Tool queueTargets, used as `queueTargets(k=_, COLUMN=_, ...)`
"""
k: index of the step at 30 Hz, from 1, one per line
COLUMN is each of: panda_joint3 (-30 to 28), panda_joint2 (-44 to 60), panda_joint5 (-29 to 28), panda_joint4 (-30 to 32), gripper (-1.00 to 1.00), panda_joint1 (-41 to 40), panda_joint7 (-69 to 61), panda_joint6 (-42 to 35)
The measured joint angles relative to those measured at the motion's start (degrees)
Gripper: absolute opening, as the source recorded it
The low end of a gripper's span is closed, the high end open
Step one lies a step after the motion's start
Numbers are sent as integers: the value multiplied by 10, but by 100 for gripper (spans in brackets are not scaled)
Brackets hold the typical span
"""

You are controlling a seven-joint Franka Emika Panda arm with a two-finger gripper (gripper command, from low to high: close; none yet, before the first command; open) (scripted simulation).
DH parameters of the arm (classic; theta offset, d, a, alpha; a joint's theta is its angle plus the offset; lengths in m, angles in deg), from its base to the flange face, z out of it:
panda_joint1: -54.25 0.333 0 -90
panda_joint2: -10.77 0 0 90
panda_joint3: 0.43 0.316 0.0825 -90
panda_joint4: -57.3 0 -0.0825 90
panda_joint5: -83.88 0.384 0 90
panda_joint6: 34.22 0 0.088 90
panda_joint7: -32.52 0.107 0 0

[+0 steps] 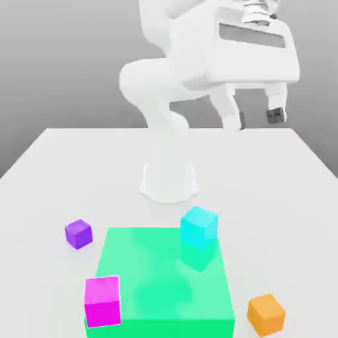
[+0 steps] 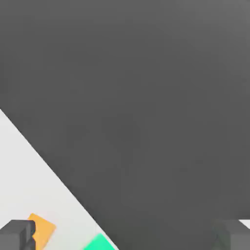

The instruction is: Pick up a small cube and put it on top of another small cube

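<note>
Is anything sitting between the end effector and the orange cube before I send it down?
Nothing visible. The end effector hangs open, high above the table; the orange cube sits alone on the table beside the green slab, apart from the other cubes.

Orange cube (image 2: pixel 43 228) lying on white table (image 2: pixel 29 176), green slab (image 2: pixel 100 242) corner near; claw fingers (image 2: pixel 17 234) spread wide.

The exterior view looks from in front of and above the flat green slab (image 1: pixel 165 280), facing across the white table (image 1: pixel 59 171) toward the white robot arm's base (image 1: pixel 169 178) beyond the slab. The hand view looks out obliquely past the table edge into grey background. Both views share the slab (image 2: pixel 100 242) and the plain orange cube (image 1: pixel 266 313) (image 2: pixel 43 229) beside it.
</note>
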Motion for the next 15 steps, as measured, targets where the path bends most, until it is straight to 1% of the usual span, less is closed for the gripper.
queueTargets(k=8, panda_joint3=7, panda_joint2=125, panda_joint5=30, panda_joint4=12, gripper=0, panda_joint1=42, panda_joint7=-198, panda_joint6=44)
queueTargets(k=12, panda_joint3=18, panda_joint2=186, panda_joint5=27, panda_joint4=19, gripper=0, panda_joint1=51, panda_joint7=-284, panda_joint6=68)
queueTargets(k=15, panda_joint3=27, panda_joint2=229, panda_joint5=13, panda_joint4=24, gripper=0, panda_joint1=53, panda_joint7=-340, panda_joint6=87)
